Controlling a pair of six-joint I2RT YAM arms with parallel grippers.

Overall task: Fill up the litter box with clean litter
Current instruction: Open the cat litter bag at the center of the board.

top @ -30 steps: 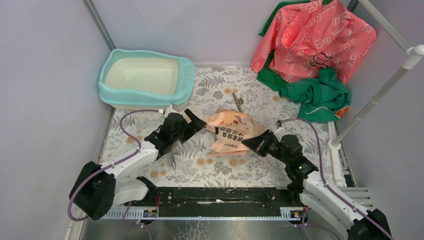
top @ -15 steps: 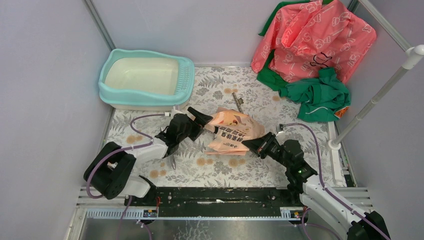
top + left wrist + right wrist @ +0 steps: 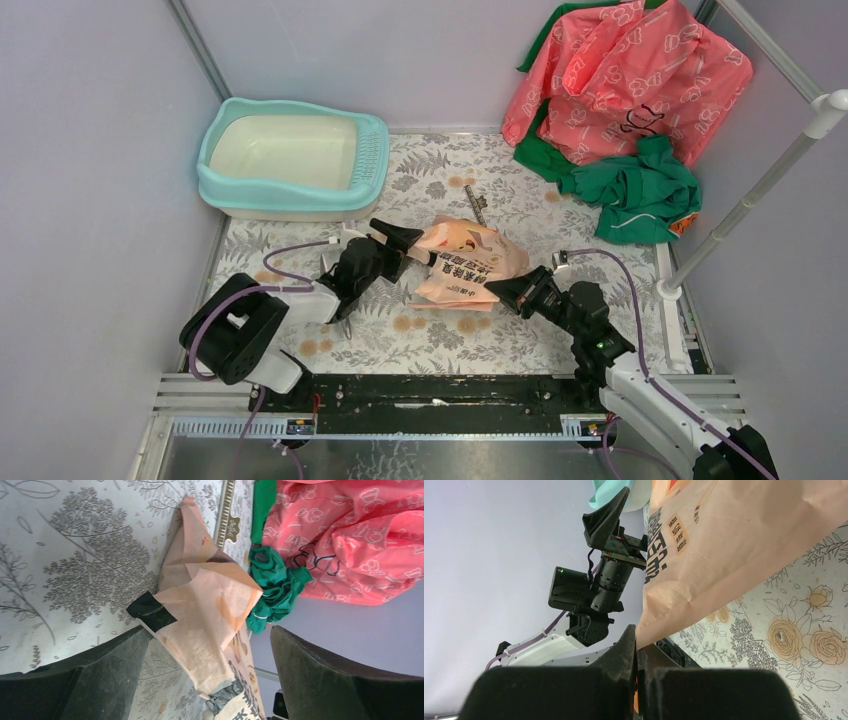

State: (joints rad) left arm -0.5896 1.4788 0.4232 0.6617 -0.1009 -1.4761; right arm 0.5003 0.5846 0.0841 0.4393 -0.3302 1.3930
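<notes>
Left gripper (image 3: 397, 250): jaws wide apart, nothing held. The near end of the crumpled pink-orange printed paper bag (image 3: 465, 262) sits in the gap between the fingers. In the left wrist view a folded corner of the bag (image 3: 205, 610) lies closer to one finger (image 3: 100, 665) than to the other. We cannot tell whether it touches.

Right gripper (image 3: 497, 290): fingers together, pinching the bag's opposite edge. The right wrist view shows the paper edge (image 3: 744, 540) going in right where the fingertips meet (image 3: 636, 650).

The bag is held up by the right gripper over the grey floral-print table cover (image 3: 440, 340), with its long axis running roughly from one gripper to the other.

The large turquoise plastic litter box (image 3: 372, 150), with its cream inner pan, is beyond the left gripper and off to its left, well apart, against the back wall. Its long axis runs left to right, roughly parallel to the back wall. The slotted rim end points right, toward the bag side, and the higher rounded end points at the left wall. It sits upright and neither gripper touches it.

Far beyond the right gripper, in the back right corner, is a heap of salmon-pink printed cloth (image 3: 620, 70) and green cloth (image 3: 640, 190). A white pole (image 3: 760, 190) stands out to its right.
</notes>
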